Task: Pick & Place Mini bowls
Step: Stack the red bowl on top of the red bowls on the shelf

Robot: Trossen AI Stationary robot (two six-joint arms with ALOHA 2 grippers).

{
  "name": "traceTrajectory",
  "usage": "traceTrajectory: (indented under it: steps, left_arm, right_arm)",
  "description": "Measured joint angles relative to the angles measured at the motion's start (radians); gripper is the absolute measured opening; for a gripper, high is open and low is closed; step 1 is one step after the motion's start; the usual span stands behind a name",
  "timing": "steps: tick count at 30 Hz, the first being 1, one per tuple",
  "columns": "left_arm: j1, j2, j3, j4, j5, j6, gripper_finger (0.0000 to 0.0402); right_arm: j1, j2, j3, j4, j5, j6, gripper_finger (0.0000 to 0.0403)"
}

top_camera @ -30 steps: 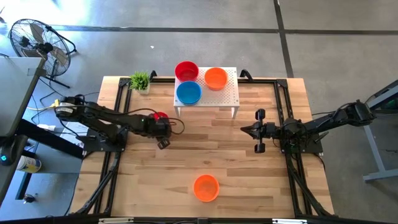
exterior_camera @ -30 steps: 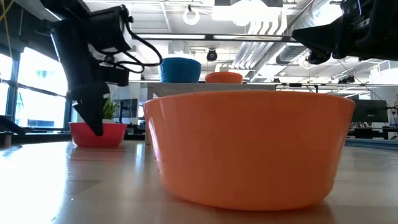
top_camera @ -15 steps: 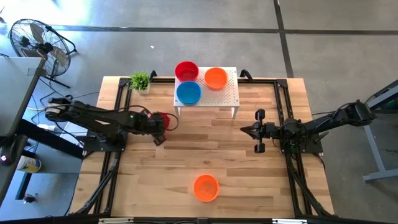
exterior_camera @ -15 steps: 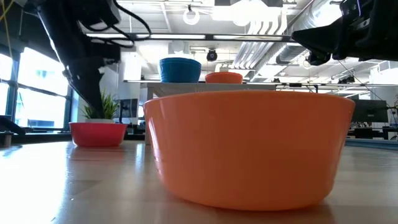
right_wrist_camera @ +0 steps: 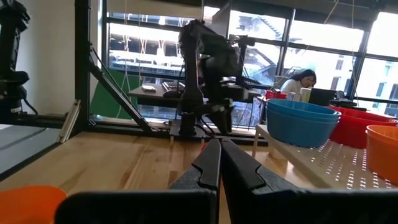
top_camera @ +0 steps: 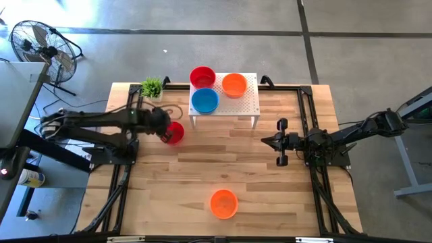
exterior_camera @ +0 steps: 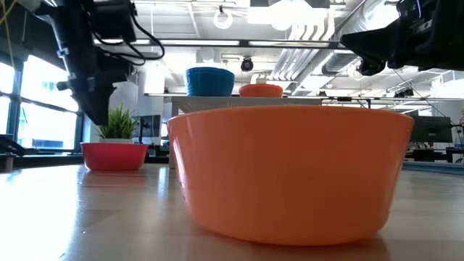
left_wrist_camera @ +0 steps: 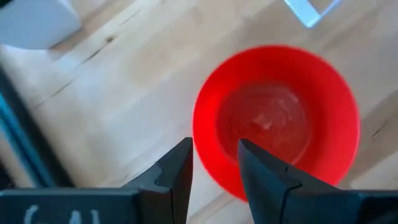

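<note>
Hovering my left gripper (left_wrist_camera: 214,163), jaws parted and empty, above the small red plastic bowl (top_camera: 175,132) left of centre, I should retreat cleanly; my right gripper (top_camera: 282,142) waits closed.

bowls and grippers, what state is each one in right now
left gripper: open, above the red bowl on the table, holding nothing
red bowl on the table: upright, empty
right gripper: shut, empty, waiting at the table's right
orange bowl on the table: upright, alone near the front edge
red, blue and orange bowls on the white perforated stand: upright
</note>
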Motion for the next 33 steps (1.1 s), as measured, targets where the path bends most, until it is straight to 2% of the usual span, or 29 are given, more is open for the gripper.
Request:
traceTrajectory:
  steps: [7, 11, 29, 33]
  left_arm:
    - [0.233, 0.003, 0.000, 0.096, 0.189, 0.171, 0.0125]
    - [0.304, 0.028, 0.000, 0.102, 0.230, 0.222, 0.0125]
    - [0.316, 0.225, -0.007, 0.183, 0.269, 0.449, 0.0124]
    - [0.316, 0.248, -0.020, 0.215, 0.288, 0.468, 0.0099]
  right_arm:
    - [0.000, 0.000, 0.000, 0.000, -0.007, 0.003, 0.0001]
    - [0.000, 0.000, 0.000, 0.000, -0.009, 0.004, 0.0002]
    - [0.000, 0.000, 0.000, 0.000, -0.011, 0.004, 0.0001]
    - [0.000, 0.000, 0.000, 0.000, -0.011, 0.004, 0.0002]
